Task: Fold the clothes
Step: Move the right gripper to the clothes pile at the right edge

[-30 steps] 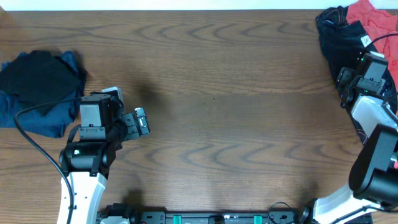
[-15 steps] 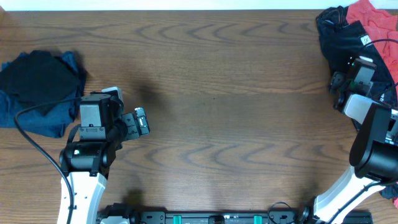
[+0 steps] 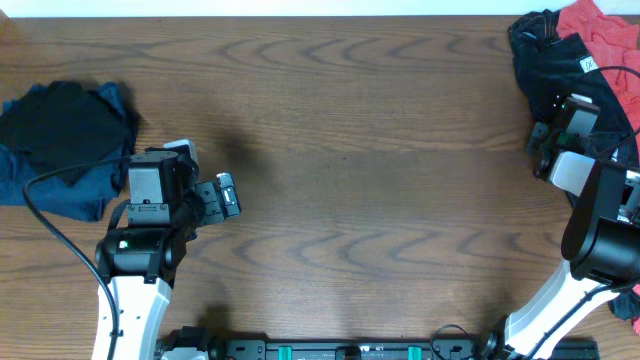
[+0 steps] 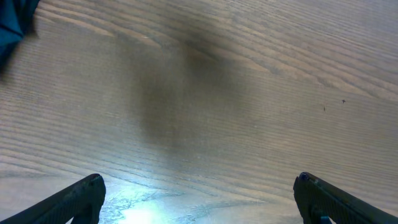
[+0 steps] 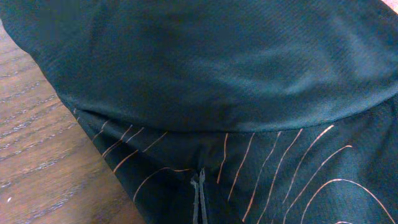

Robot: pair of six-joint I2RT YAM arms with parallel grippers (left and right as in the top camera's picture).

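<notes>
Right claw: jaws closed tight. The tips meet at the bottom middle of the wrist view, and a pinch of the black jersey appears caught between them.
- The jersey fills nearly everything ahead of and above the claw, pressed right up to it.
- The fabric is a fine, matte knit mesh. A smooth rounded fold arcs across the upper part.
- Below that fold, thin orange contour lines curve over creased cloth and run toward the pinch point.
- Bare table shows only to the claw's lower left: brown wood with a wavy grain.

From overhead, the coral-red shirt lies just beyond this claw. It is crumpled against the far side of the jersey, with a small white label showing at the boundary.

Left claw: spread wide and holding nothing.
- Both black fingers sit at the lower corners of its view, above bare wood.
- A dark blue heap sits near this claw, off to its far left and not touching. It is soft and rumpled, with no clear outline.
</notes>
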